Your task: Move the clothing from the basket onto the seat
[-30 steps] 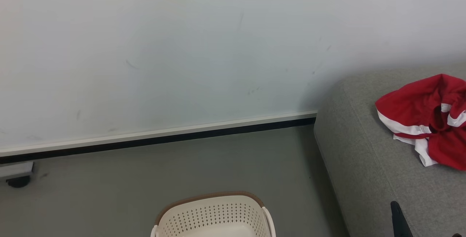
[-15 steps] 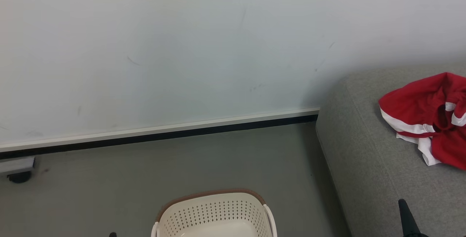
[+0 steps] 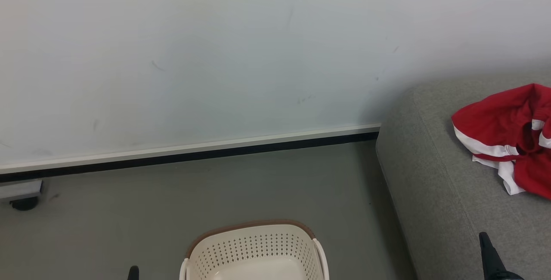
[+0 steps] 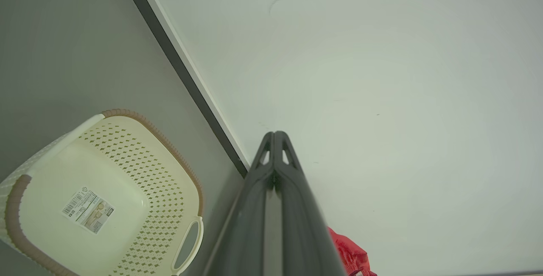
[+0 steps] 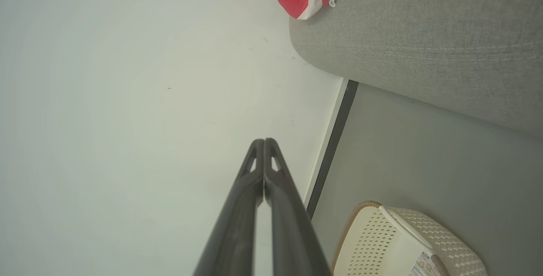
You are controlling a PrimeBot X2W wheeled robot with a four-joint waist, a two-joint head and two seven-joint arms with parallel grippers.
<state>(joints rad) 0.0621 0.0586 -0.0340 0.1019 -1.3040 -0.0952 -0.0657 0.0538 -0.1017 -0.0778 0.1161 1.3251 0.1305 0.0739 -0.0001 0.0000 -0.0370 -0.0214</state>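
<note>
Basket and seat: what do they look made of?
The basket looks like moulded cream plastic, matte, with punched holes and a brown woven-look rim. The seat looks upholstered in light grey woven fabric: grainy texture, stitched seams.

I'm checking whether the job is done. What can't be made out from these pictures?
Clothing: head view, cut off by the right edge; number of garments unclear.
Basket: head view, near half cut off by the bottom edge; left wrist view, lower part cut off.
Paper label: left wrist view, print too small to read.
Seat: head view, runs past the right edge.
</note>
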